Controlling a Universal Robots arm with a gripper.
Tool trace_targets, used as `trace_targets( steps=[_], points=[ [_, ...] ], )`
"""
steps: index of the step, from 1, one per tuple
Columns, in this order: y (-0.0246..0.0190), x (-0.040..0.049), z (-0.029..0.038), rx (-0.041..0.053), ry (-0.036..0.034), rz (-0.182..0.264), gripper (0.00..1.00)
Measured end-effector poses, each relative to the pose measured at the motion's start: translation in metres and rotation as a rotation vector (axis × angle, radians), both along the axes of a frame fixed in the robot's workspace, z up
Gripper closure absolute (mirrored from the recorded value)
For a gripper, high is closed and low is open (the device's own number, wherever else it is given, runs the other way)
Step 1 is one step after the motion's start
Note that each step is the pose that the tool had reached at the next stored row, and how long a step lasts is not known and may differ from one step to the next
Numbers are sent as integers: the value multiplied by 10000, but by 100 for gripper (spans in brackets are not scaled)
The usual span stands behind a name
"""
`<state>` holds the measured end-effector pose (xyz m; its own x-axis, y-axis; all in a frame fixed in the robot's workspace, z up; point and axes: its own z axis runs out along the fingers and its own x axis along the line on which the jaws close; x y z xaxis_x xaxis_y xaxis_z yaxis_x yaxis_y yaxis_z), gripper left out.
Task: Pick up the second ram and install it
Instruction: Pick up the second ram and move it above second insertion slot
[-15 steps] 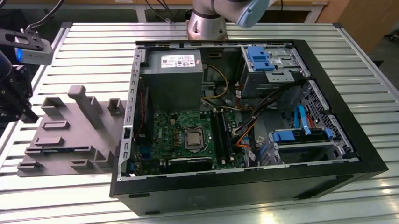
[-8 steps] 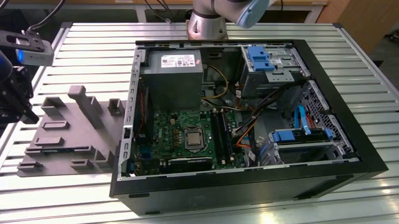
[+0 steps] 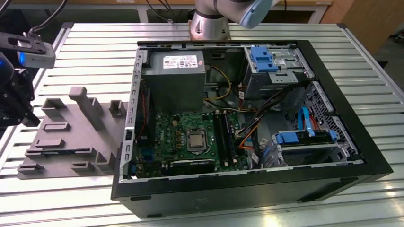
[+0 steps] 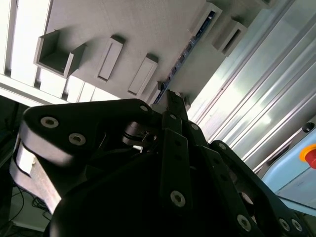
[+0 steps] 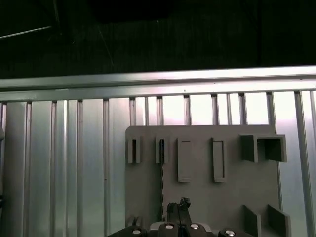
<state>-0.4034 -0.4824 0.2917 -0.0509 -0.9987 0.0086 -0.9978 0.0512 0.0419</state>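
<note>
Hovering over the tray point(image 4: 148, 29), the gripper point(image 4: 174, 98) looks pinched shut and empty, tips near the ram point(image 4: 180, 61) lying in its slot; judging by this, pickup is pending and calls for spread jaws squared across the stick.

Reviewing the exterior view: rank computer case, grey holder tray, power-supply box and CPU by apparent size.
1. computer case
2. grey holder tray
3. power-supply box
4. CPU
The gaps look clear; none are close.

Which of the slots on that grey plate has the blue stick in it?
The long narrow slot nearest the gripper: the second ram sits on edge in it, a thin blue strip. Other holders on the grey plate show only grey.
</note>
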Motion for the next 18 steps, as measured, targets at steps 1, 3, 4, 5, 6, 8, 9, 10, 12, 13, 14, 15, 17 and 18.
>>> trace_targets(
  steps=[1,3,4,5,6,8,9,10,12,13,14,15,17,18],
  points=[
    [0,0,-4,-2,0,0,89],
    [0,0,-13,-5,1,0,89],
    [0,0,-18,-4,1,0,89],
    [0,0,-23,-5,1,0,89],
    [0,0,-27,-5,1,0,89],
    [0,0,-36,-6,1,0,89],
    [0,0,-41,-5,0,0,89],
    [0,0,-47,-4,0,0,89],
    [0,0,-59,-5,1,0,89],
    [0,0,-67,-5,1,0,89],
    [0,0,-75,-5,1,0,89],
    [0,0,-83,-5,0,0,89],
    [0,0,-98,-5,1,0,89],
    [0,0,-105,-5,0,0,89]
  ],
)
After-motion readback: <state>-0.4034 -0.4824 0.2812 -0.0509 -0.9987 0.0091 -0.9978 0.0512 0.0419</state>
